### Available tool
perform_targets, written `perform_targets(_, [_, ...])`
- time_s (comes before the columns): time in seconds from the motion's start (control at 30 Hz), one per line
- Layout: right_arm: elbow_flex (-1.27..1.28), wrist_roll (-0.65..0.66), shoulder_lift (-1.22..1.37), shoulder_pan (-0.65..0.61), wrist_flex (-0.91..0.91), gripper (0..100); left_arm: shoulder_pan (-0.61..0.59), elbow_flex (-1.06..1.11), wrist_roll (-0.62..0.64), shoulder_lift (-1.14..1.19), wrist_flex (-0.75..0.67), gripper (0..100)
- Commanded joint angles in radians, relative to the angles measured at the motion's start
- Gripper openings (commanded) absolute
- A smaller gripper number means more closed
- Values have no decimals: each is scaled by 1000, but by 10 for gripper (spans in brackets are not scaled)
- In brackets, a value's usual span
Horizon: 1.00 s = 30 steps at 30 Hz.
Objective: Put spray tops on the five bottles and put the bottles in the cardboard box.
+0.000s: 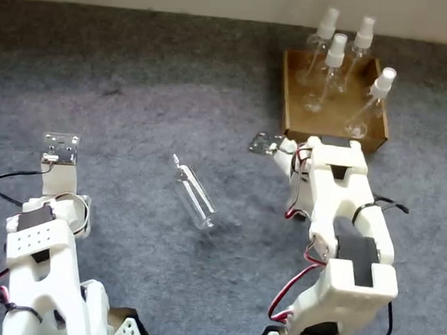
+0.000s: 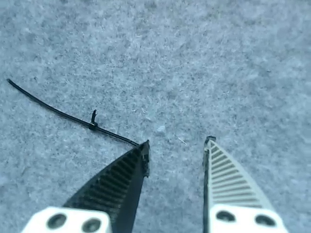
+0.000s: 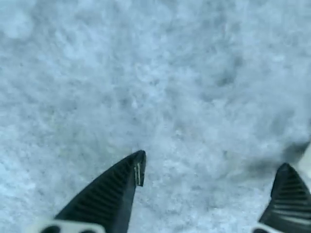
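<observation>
A clear bottle (image 1: 194, 192) without a white top lies on its side on the grey carpet between the arms, its neck toward the far left. The cardboard box (image 1: 292, 96) stands at the far right and holds several upright clear bottles with white spray tops (image 1: 335, 51). My right gripper (image 1: 261, 145) sits low by the box's near left corner; in the right wrist view it (image 3: 212, 167) is open wide over bare carpet. My left gripper (image 1: 61, 148) is at the near left, well apart from the lying bottle, and stands open (image 2: 176, 148) with nothing between its fingers.
A thin black cable tie (image 2: 73, 116) lies on the carpet just beyond my left gripper's dark finger (image 2: 131, 170). A pale wall edge runs along the far side of the carpet (image 1: 138, 71). Red and black wires hang off the right arm (image 1: 297, 210).
</observation>
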Motion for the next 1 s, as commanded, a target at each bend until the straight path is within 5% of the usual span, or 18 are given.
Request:
perform_targets(0.0, [-16, -14, -94, 10, 13, 368, 16, -7, 8, -24, -17, 178])
perform_targets(0.47, [-51, -77, -30, 22, -180, 368, 16, -5, 9, -24, -17, 178])
perform_targets(0.97, [-265, -133, 222, -1, -180, 348, 19, 51, 9, -24, -83, 179])
